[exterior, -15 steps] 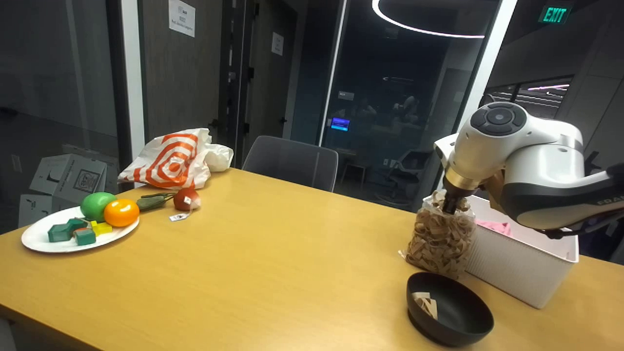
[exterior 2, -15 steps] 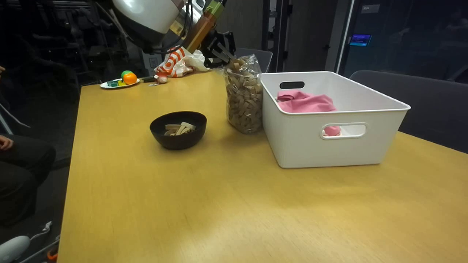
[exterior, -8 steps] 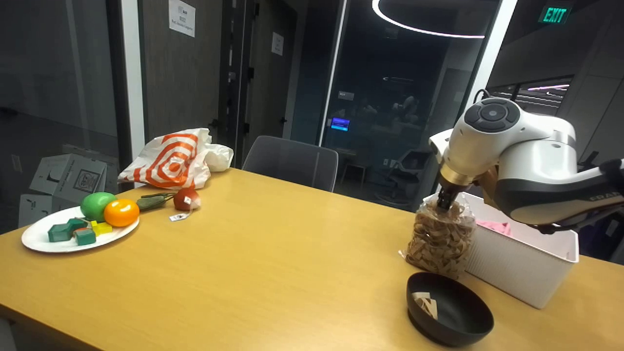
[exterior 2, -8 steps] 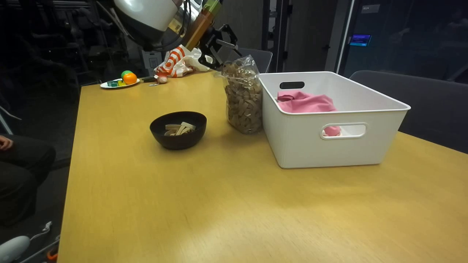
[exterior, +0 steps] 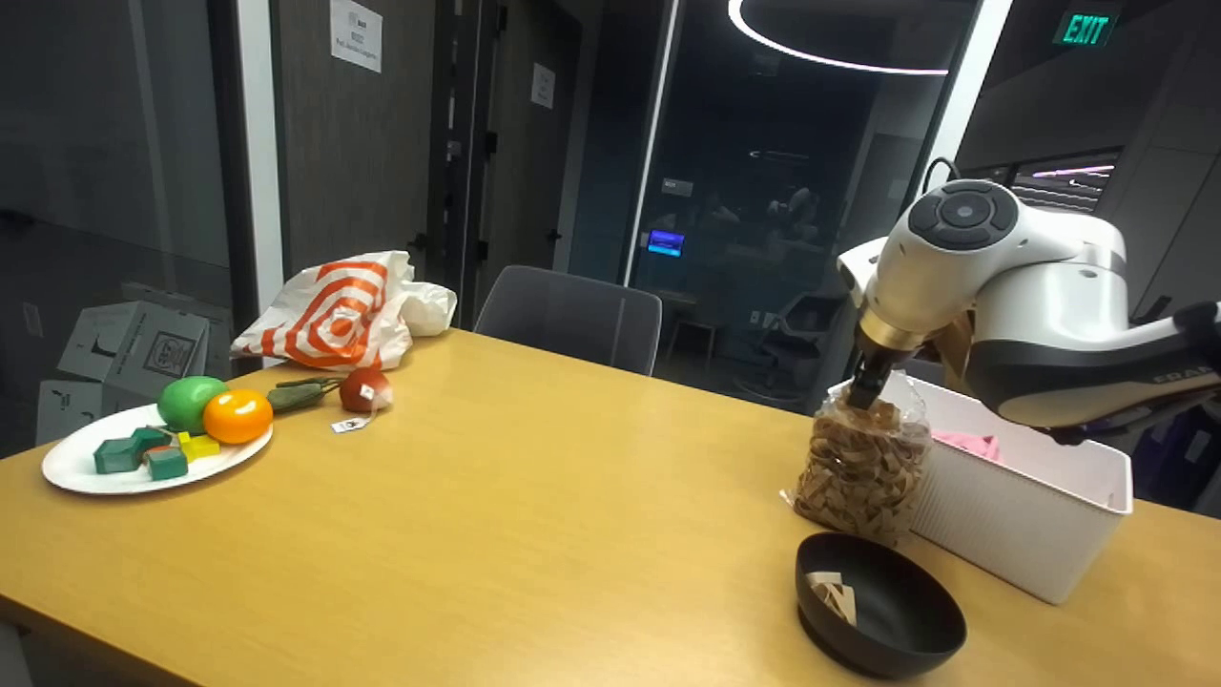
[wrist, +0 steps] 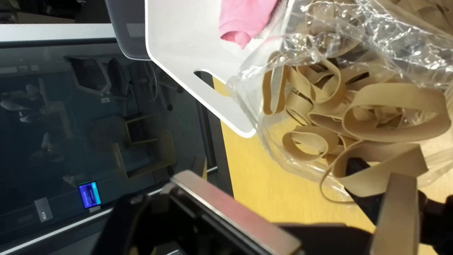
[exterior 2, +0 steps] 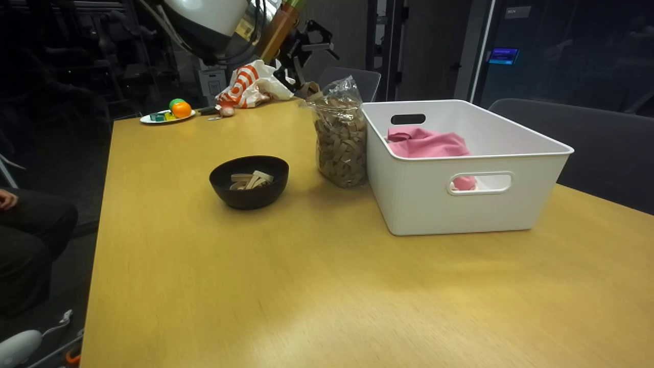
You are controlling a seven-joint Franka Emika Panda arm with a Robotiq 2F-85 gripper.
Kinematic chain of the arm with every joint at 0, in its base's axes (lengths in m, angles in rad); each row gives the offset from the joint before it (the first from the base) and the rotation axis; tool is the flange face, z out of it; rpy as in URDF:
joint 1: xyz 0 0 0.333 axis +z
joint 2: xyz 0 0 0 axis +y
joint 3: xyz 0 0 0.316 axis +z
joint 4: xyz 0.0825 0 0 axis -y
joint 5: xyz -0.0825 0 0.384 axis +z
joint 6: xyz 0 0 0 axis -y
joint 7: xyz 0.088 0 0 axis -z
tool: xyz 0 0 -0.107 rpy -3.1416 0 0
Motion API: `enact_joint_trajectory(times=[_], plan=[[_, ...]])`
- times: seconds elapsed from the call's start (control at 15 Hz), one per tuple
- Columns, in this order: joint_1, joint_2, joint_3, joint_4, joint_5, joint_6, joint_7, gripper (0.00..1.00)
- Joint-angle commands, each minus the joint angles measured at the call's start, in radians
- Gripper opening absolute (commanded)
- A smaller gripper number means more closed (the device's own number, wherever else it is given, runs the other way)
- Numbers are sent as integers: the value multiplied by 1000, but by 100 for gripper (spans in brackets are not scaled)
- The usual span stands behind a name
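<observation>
A clear plastic bag [exterior: 861,469] full of flat tan band loops stands upright on the table, its mouth open at the top. At that mouth is my gripper [exterior 2: 316,69], jaws spread wide, with no loop held between them. In the wrist view the two fingers [wrist: 237,216] stand far apart, with bare table showing between them. One tan loop [wrist: 389,168] sticks out over the bag's rim close to one finger; whether it touches is unclear. A black bowl [exterior 2: 249,197] in front of the bag contains several tan pieces [exterior 2: 251,180].
Against the bag stands a white basket [exterior 2: 470,214] with pink cloth [exterior 2: 429,143] inside. At the table's far end are a white plate [exterior: 76,468] with toy fruit and green blocks, a red round item [exterior: 365,390] and a white-and-red plastic bag [exterior: 334,320].
My gripper has gone from shut to wide open and shifted slightly up and away from the basket. Tan loops that stood up around its fingers have dropped back at the bag's mouth.
</observation>
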Motion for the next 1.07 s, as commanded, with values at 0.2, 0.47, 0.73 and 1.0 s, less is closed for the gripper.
enact_joint_trajectory(times=[0.2,0.47,0.73,1.0], plan=[[17,-7,-7,32,-125,-50,59,93],[16,-10,0,27,-97,-73,41,100],[12,-7,3,25,-67,-36,61,100],[-38,-157,10,-161,232,39,-53,100]])
